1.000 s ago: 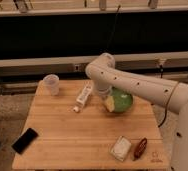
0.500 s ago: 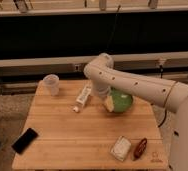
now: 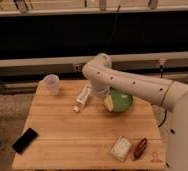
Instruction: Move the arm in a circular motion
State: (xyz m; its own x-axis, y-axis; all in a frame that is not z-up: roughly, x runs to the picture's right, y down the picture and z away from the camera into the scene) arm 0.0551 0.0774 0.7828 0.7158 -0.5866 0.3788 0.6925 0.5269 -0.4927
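Observation:
The white arm (image 3: 132,85) of thick smooth tubes with small dark dots reaches in from the right, over the back of the wooden table (image 3: 62,125). Its rounded joint (image 3: 101,67) sits near the back edge. From there the arm turns down to the gripper (image 3: 103,96), which hangs well above the table between a white bottle (image 3: 83,96) and a green bowl (image 3: 120,101). The gripper is mostly hidden by the arm.
A clear plastic cup (image 3: 51,83) stands at the back left. A black phone (image 3: 25,140) lies at the front left. A white packet (image 3: 121,148) and a brown item (image 3: 140,148) lie at the front right. A dark wall with rails runs behind the table.

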